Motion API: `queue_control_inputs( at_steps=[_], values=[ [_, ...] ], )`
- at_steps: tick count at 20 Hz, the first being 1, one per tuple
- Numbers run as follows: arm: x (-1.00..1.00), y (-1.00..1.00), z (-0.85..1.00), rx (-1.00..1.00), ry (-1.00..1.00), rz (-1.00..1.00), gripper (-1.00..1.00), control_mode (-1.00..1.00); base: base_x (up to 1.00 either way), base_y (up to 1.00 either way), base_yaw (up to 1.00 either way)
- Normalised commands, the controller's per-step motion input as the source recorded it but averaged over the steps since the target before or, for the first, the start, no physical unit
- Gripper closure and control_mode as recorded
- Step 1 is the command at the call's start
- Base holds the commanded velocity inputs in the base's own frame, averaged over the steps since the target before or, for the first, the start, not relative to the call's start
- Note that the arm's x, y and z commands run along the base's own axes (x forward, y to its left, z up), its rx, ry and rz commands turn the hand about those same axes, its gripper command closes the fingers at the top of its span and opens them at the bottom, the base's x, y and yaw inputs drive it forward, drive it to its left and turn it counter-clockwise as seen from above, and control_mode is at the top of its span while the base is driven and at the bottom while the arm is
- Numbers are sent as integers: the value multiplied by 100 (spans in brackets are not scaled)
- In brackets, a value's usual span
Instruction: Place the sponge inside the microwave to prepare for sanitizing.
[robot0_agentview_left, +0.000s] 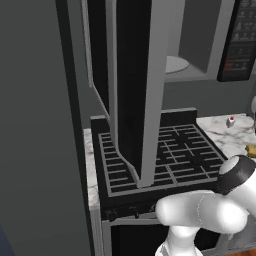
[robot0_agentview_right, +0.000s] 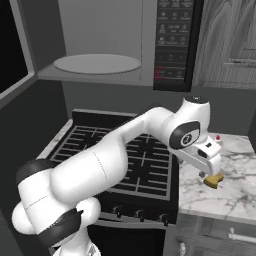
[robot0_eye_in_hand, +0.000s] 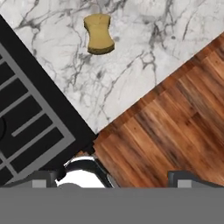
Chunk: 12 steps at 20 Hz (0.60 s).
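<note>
Just left of the centre of the left base view, the tall grey-framed door with dark glass (robot0_agentview_left: 131, 90) of the large grey microwave (robot0_agentview_right: 100, 40) is seen swung fully open, hanging out over the black grated stove (robot0_agentview_left: 165, 155). Behind and to the right of the door, the grey cavity is exposed, and the round pale turntable (robot0_agentview_right: 97, 63) is seen lying flat on its floor with nothing on it. To the right of the cavity, the black button panel with red marks (robot0_agentview_right: 172, 42) is seen. Below the microwave, the white arm is stretched across the stove toward the white marble countertop (robot0_agentview_right: 235, 187) on the right. The two-finger gripper (robot0_agentview_right: 209, 170) is held just above that countertop, close to the stove's edge, with its jaws spread wide and nothing between them. The small yellow-tan blocky sponge (robot0_eye_in_hand: 99, 33) is seen lying flat on the marble, just beyond the gripper and apart from the fingertips. Farther back on the same countertop, a small white red-capped bottle (robot0_agentview_left: 230, 121) is seen standing upright. In the hand view, brown wooden plank flooring (robot0_eye_in_hand: 170, 122) is seen past the counter's edge.
</note>
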Motion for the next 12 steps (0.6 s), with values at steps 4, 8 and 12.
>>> queue_control_inputs(
  at_steps=[4,8,12],
  values=[
    [49,-33,-33,0,0,5,-100,-100,0,0,0],
    [33,-40,-20,0,0,9,-100,-100,0,0,0],
    [28,-44,-17,2,0,8,-100,-100,0,0,0]
  ],
)
